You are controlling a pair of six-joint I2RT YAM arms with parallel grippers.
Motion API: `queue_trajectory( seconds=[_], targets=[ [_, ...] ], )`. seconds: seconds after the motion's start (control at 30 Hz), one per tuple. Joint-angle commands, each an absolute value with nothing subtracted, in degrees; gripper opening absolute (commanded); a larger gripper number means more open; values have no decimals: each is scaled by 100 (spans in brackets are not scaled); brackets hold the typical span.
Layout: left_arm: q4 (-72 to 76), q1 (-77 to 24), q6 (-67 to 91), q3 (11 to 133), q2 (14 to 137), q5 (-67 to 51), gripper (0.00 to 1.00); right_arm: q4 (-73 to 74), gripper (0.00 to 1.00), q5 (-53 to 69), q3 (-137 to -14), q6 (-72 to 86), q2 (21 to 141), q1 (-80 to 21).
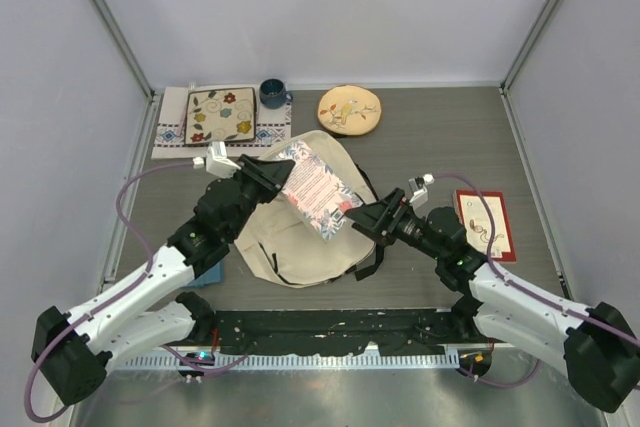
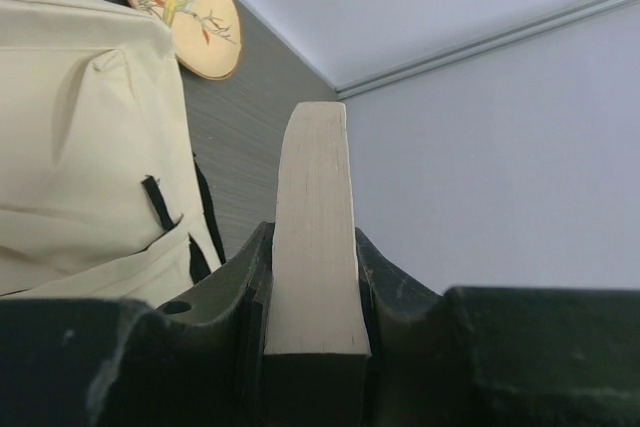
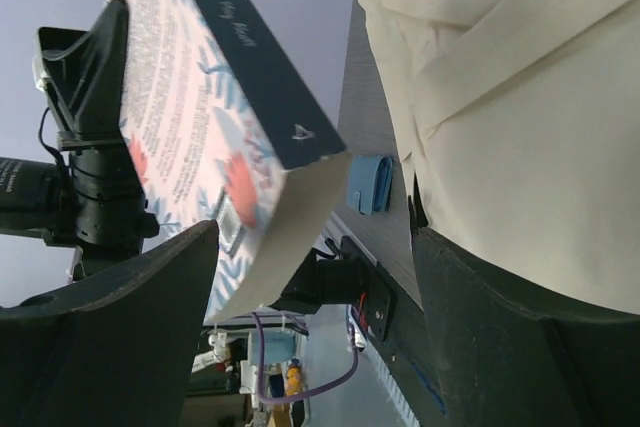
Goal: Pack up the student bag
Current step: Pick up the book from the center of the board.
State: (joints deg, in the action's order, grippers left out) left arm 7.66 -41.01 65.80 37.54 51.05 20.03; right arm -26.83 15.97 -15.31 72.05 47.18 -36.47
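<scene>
Top external view is showing the book [image 1: 317, 190] hanging over the middle of the student bag [image 1: 290, 252], which is lying flat at the centre of the tabletop [image 1: 560, 147]. Left jaws are clamping the book by its upper-left end, and the left wrist view is showing the pages pinched tight between them. Right jaws are standing wide apart, gripping nothing, just beside the book's lower-right corner.

Now the geometry: the book's long axis is running from upper left to lower right, and the bag is sitting directly beneath it. I cannot tell where the bag's mouth is gaping, if at all. The right arm is nearer the bag's right edge and its black strap [image 1: 372, 259], but it is looking set to take the book from the left, leaving the left free for the bag.
</scene>
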Motion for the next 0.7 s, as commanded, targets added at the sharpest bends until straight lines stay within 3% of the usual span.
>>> queue_trajectory(
  seconds=[0.0,0.23,0.4,0.53,0.63,0.67],
  targets=[
    [2215,-4104,7049,3788,5089,1890,0,-3928,83,1046,-1503,7471,5088,-3972],
    [2574,-4096,7216,3648,5229,1758,0,-4693,83,993,-1775,7470,5721,-4280],
    [2698,-4096,7330,3595,5309,1705,0,-5448,76,1028,-1863,7646,6204,-4394],
    [2725,-4096,7365,3533,5291,1705,0,-5757,56,932,-1846,7673,6276,-4412],
    [2620,-4096,7357,3490,5221,1766,0,-5748,35,818,-1828,7612,6118,-4412],
    [2593,-4104,7348,3489,5195,1775,0,-5678,23,791,-1828,7594,6074,-4412]
  ],
)
